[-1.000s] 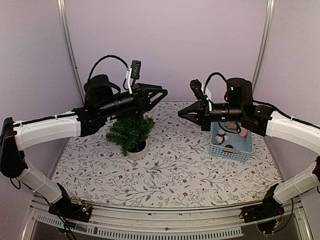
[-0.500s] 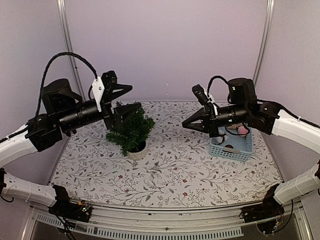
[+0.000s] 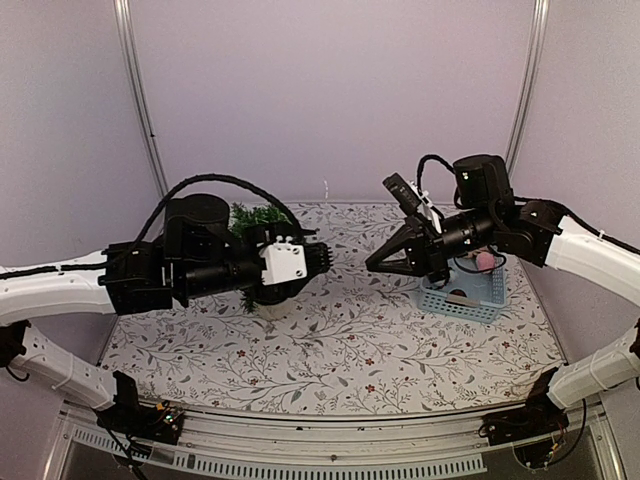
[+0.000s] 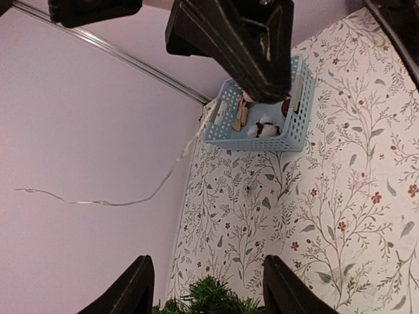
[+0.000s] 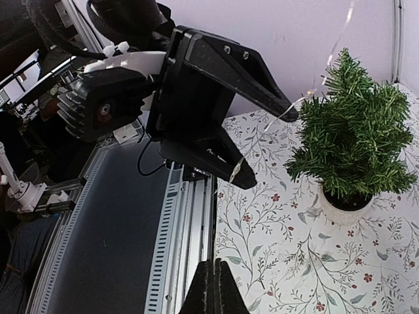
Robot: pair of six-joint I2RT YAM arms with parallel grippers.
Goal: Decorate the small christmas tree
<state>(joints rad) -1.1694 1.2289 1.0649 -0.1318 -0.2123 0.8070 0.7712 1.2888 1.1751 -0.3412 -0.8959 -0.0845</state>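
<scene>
The small christmas tree [image 3: 258,215] stands in a white pot [image 3: 272,303] at the left of the cloth, mostly hidden behind my left arm; the right wrist view shows it whole [image 5: 353,137]. My left gripper [image 3: 318,258] hovers just in front of it, pointing right, open, with nothing between its fingers. A thin light wire [image 4: 105,203] hangs in the air and passes clear of the left gripper's fingers. The wire leads to my right gripper [image 3: 372,266], which is shut on it mid-table, tips toward the left gripper.
A blue basket [image 3: 465,293] with small ornaments sits at the right, behind the right gripper, also in the left wrist view [image 4: 258,121]. A floral cloth [image 3: 340,340] covers the table. Purple walls enclose three sides, and a metal rail [image 5: 196,216] runs along the near edge.
My left arm has swung down from above and left of the tree to a level pose in front of it, open throughout. The right gripper tilted slightly downward, still shut.
</scene>
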